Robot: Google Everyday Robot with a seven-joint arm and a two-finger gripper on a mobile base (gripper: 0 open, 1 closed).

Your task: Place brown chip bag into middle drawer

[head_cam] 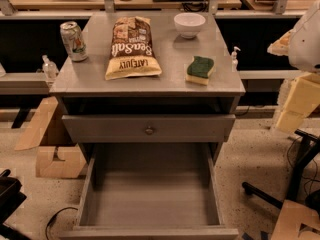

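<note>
We read "Sea Salt" and "LATE JULY" on the one brown chip bag (132, 46), which lies flat on the cabinet top (165, 81), well left of the gripper (306, 36). The one middle drawer (150, 199) stands pulled out, below and left of it. The gripper shows white at the right edge; we cannot tell its state. Between bag and gripper sit one sponge (200, 69) and one white bowl (189, 24).

1. A rounded white shell of the robot arm (307, 36) shows at the upper right edge.
2. Its surface is smooth and plain, shading to pale grey underneath.
3. The gripper lies at the right edge of the view.
</note>
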